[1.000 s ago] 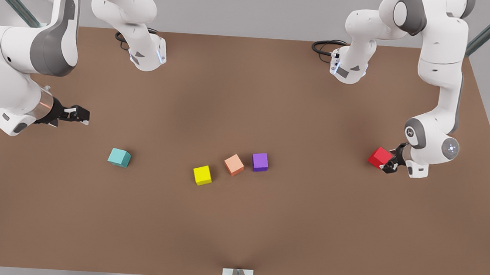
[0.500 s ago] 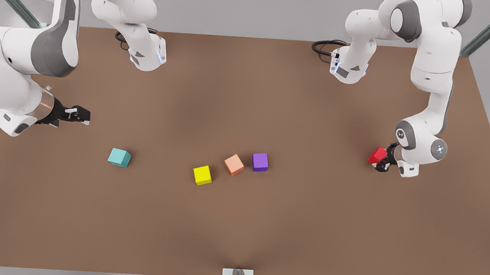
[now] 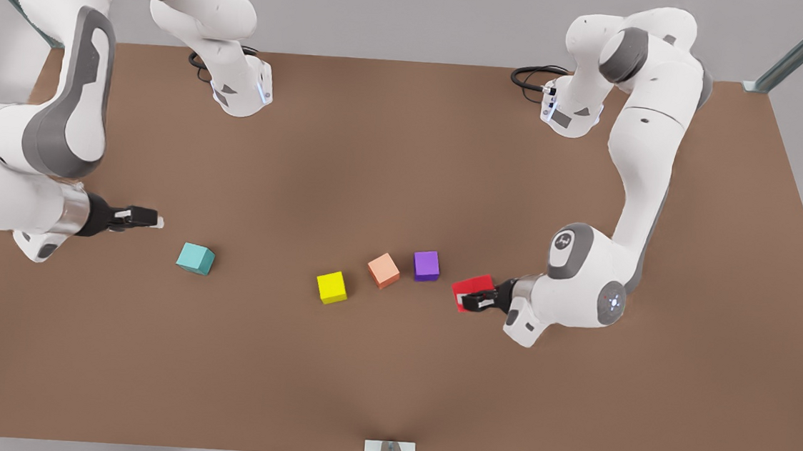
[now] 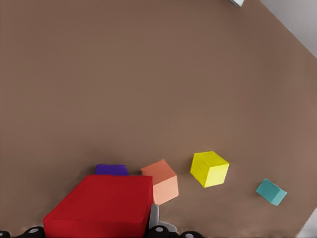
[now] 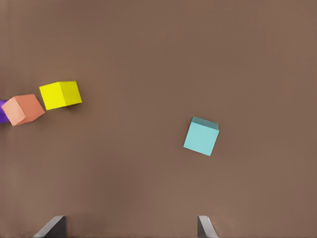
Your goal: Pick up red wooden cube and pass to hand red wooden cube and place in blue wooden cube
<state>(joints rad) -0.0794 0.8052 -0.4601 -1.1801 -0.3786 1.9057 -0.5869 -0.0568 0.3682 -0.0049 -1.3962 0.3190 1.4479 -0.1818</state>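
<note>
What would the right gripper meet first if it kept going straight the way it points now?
The right gripper, fingers open, points toward the front view's right. The blue wooden cube lies just ahead but slightly off its line and lower, so it may pass above it; depth is unclear.

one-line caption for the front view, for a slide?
Left gripper carries the red cube beside the purple cube; right gripper moves in, open, near the teal cube.
</note>
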